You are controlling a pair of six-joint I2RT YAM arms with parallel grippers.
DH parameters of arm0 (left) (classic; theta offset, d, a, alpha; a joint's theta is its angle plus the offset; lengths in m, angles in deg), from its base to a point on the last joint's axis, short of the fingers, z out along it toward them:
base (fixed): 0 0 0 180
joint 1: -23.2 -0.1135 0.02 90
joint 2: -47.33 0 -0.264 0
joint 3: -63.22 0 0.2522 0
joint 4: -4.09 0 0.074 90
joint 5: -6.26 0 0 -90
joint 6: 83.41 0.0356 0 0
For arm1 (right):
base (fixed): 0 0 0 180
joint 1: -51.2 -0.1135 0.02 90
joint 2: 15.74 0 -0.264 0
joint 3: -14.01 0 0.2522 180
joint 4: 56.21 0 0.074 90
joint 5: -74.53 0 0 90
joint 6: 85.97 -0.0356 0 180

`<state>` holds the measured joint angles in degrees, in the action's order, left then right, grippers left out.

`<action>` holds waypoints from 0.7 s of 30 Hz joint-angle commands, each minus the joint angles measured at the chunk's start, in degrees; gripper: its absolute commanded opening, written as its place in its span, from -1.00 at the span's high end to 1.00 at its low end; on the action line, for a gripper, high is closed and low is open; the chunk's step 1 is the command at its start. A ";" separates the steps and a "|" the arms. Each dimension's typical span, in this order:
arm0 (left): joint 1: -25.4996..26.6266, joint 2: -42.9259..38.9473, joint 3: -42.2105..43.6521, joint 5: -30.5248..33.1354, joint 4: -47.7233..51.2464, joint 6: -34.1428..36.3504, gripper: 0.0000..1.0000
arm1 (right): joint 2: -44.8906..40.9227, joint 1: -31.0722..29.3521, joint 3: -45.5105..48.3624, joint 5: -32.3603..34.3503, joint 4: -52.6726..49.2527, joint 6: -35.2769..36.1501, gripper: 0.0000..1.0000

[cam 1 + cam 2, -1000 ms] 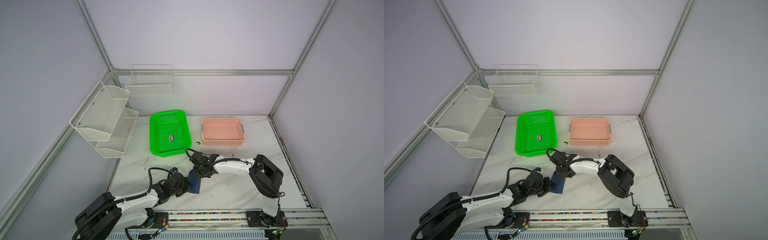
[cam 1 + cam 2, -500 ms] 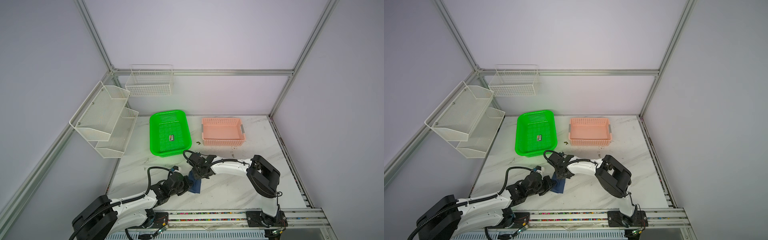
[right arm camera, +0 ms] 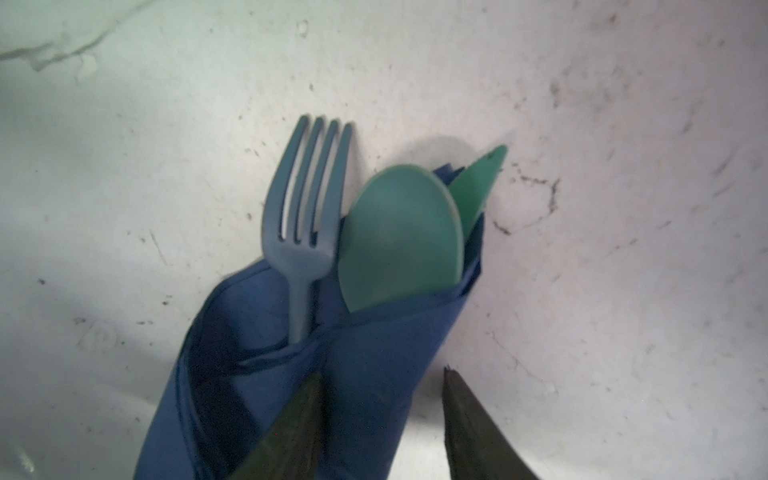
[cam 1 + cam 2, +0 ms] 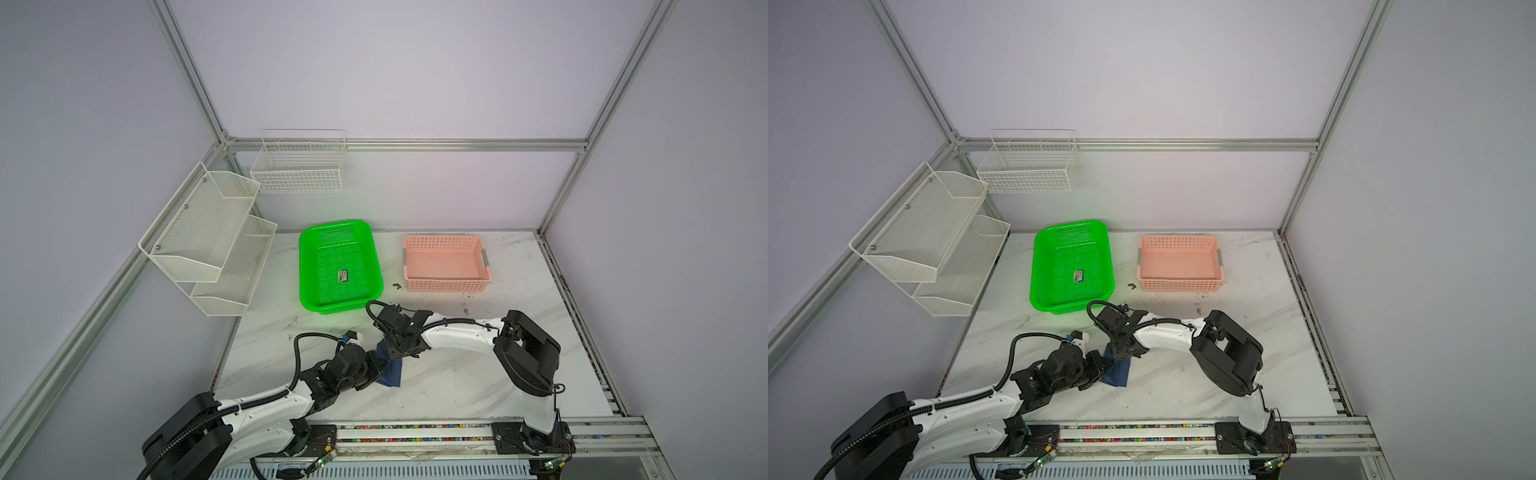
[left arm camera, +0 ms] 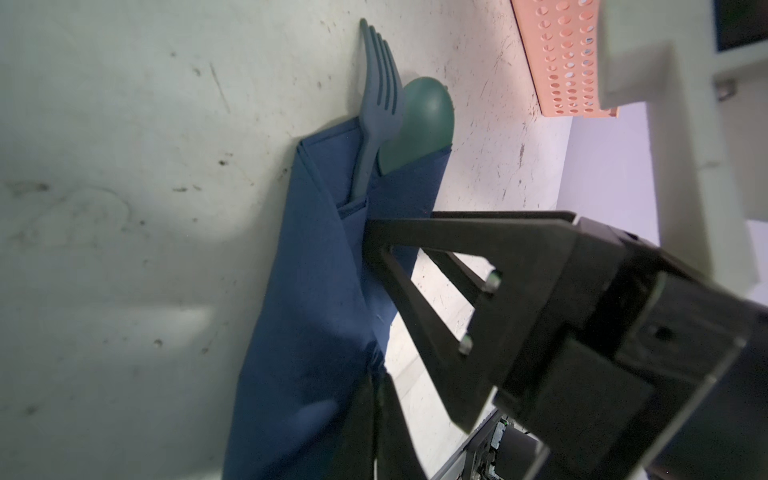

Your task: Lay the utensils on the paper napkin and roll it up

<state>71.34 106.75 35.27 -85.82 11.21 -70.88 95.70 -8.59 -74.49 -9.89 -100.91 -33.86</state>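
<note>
Left tool [image 5: 376, 386]: pressed together, pinching a bunched fold along the long edge of the paper napkin [image 5: 311, 291]. Low over the surface [image 3: 623, 208], tip down on the wrap.

Right tool [image 3: 380, 374]: spread, nothing gripped. One finger [image 3: 299, 428] over the napkin wrap, the other [image 3: 465, 424] over bare surface just beside it, w/ part of the wrap btwn them.

Napkin: dark navy, flat on the surface, folded lengthwise round the utensils [image 3: 386, 257]. Directly under and ahead of both tools. In both top views mostly hidden by the tools, only a corner showing btwn them.

Utensils: inside the wrap, handles covered, heads poking out the open end ahead of the right tool.
- Fork [image 3: 305, 216]: tines clear of the napkin edge, neck going under a fold.
- Spoon [image 3: 415, 216]: just beside the fork, bowl approx half tucked under the fold.
- 3rd piece [image 3: 478, 183]: lighter green pointed tip behind the spoon, kind unclear.

Green basket [image 4: 340, 226]: near, just beyond the right tool; small printed card [image 4: 343, 275] inside.

Pink basket [image 4: 444, 286]: further beyond the right tool, well apart from the napkin.
</note>
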 commanded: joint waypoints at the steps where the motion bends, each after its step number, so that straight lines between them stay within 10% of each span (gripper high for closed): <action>1: 0.33 -0.53 -1.54 1.01 3.31 -0.58 1.00 | -2.18 -0.24 0.24 0.00 -1.76 -0.48 -0.04; 21: 0.28 0.70 -1.23 1.69 6.27 -0.83 1.00 | -1.88 -0.24 -0.97 0.05 -0.25 -0.16 -0.09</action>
<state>71.34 107.32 35.27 -84.93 17.55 -70.95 93.67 -8.59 -74.51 -10.43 -100.65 -33.84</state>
